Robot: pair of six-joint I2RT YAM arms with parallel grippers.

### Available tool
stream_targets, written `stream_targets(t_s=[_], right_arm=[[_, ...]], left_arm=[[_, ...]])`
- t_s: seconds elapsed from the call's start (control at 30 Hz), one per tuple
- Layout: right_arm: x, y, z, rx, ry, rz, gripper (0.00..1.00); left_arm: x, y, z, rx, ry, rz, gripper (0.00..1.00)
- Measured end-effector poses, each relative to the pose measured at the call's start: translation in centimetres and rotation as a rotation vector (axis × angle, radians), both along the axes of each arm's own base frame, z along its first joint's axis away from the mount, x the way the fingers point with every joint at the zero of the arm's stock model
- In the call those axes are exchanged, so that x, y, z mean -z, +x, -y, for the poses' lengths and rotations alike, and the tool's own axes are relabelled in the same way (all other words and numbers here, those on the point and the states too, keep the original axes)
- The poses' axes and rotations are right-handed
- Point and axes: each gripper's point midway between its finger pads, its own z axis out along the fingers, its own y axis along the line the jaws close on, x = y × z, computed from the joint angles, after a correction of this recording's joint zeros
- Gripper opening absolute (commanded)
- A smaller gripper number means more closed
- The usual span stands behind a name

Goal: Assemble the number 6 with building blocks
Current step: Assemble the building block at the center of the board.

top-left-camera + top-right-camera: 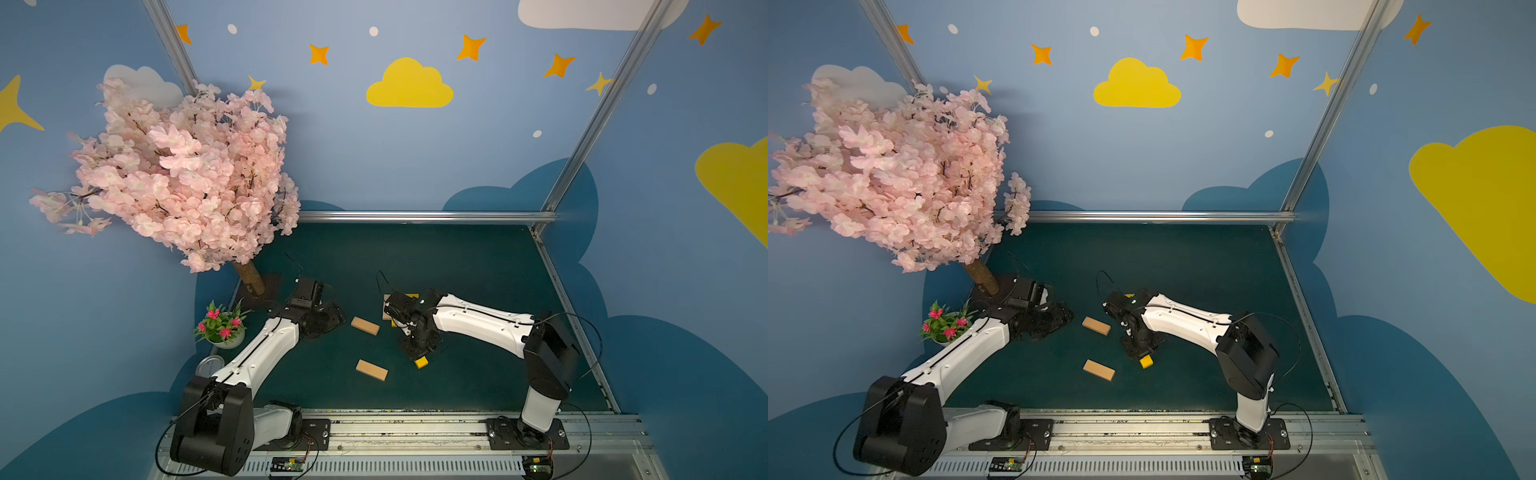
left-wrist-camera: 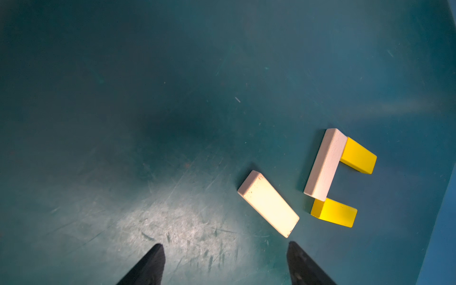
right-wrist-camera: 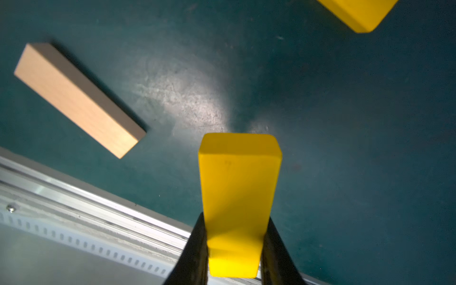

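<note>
My right gripper (image 3: 235, 220) is shut on a yellow building block (image 3: 239, 187), which it holds by its long sides just above the green mat (image 1: 478, 270). In both top views this block (image 1: 422, 363) (image 1: 1146, 361) pokes out under the right gripper (image 1: 419, 354). Two tan blocks (image 1: 365, 325) (image 1: 371, 370) lie loose mid-table. In the left wrist view a tan bar (image 2: 324, 164) with two yellow bars (image 2: 359, 159) (image 2: 334, 212) at its ends forms a C, with a loose tan block (image 2: 268, 203) beside it. My left gripper (image 2: 225, 249) is open and holds nothing. From above, the right arm hides most of the C.
A pink blossom tree (image 1: 178, 174) and a small potted plant (image 1: 222, 326) stand at the left. A round silver object (image 1: 210, 365) lies by the left arm. An aluminium rail (image 1: 415, 428) runs along the front edge. A second yellow block (image 3: 357, 12) shows at the right wrist view's edge.
</note>
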Motion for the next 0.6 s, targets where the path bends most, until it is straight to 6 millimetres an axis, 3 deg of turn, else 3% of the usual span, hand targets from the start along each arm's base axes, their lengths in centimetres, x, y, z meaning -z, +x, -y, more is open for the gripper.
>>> stream_targets(t_s=[0.23,0.6], right_arm=[[1.7,2.4,-1.6,0.15,-0.031,-0.016,0.0],[4.7,3.2,0.3,0.328,-0.095,-0.049,0.0]], left_arm=[[0.1,0.0,0.3,0.007,-0.001,-0.001,0.79],[0.3,-0.4,0.3,0.011,0.004,-0.018,0.79]])
